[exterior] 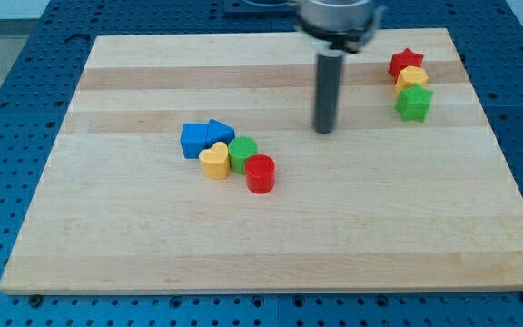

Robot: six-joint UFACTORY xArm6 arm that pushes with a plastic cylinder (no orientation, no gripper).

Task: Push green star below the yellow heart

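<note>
- Green star point(414, 104): near the worktop's top-right corner, well apart from the yellow heart point(214, 161) at centre-left; push apparently not begun.
- My tip point(324, 130): between them, touching neither; no jaws fitted.

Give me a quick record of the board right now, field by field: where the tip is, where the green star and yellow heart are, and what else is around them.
tip: my tip on the board, left of the green star, apart from all blocks
green star: upper right, bottom of a column
column above it: yellow block, red star
yellow heart: left of centre, in a cluster
cluster: blue cube, blue triangle, green cylinder, red cylinder
board: wooden
</note>
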